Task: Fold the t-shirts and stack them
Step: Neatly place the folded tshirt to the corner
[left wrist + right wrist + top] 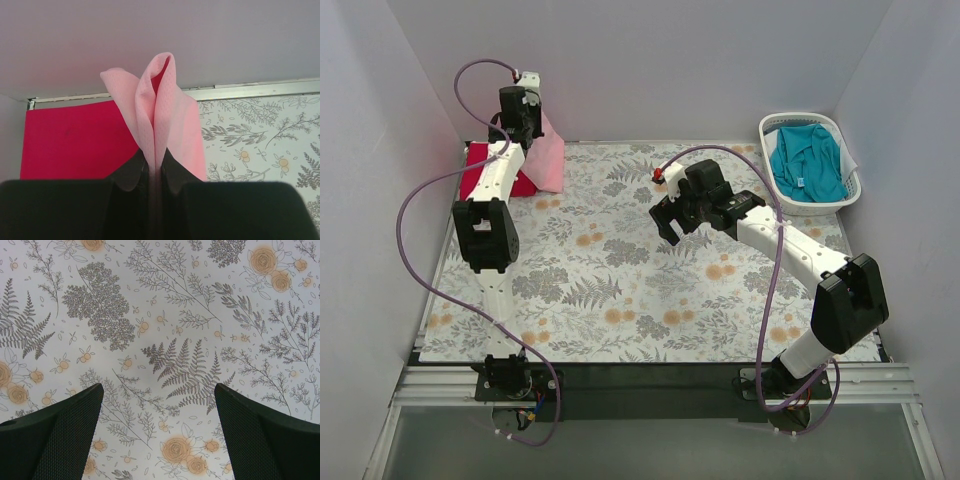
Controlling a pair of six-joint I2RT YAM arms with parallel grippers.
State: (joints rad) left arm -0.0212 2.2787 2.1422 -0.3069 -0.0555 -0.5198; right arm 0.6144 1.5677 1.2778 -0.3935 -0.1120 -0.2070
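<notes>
Left wrist view: left gripper (154,167) clamped on a pinched fold of the light pink soft-fabric t-shirt (167,110), raised beside the flat bright red t-shirt (75,140) at the far-left corner; likely step, stacking pink on red; lower it squarely over the red, releasing only once fabric lies flat; right gripper (159,390) hovers wide, empty, over the grey-and-orange floral cloth (165,300); teal t-shirt (805,160) lies in the white slatted basket (817,208).

The light pink t-shirt (550,158) hangs bunched at the far left, a fold of it pinched in the left pincer (154,162). The bright red t-shirt (475,168) lies flat beside it. The teal t-shirt (807,160) sits crumpled in the basket (820,205), far right.
</notes>
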